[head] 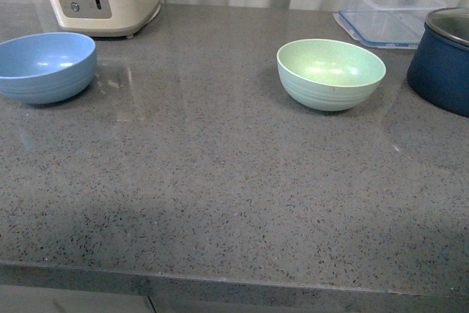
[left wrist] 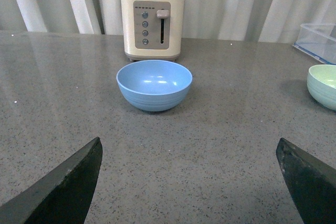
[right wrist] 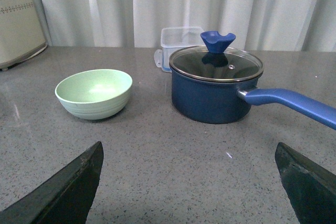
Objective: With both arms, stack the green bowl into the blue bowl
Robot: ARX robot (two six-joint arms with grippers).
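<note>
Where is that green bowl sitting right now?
In the front view the green bowl stands right of centre on the grey counter, apart from the navy pot on its right.

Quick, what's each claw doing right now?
Left claw: open, holding nothing.
Right claw: open, holding nothing.
</note>
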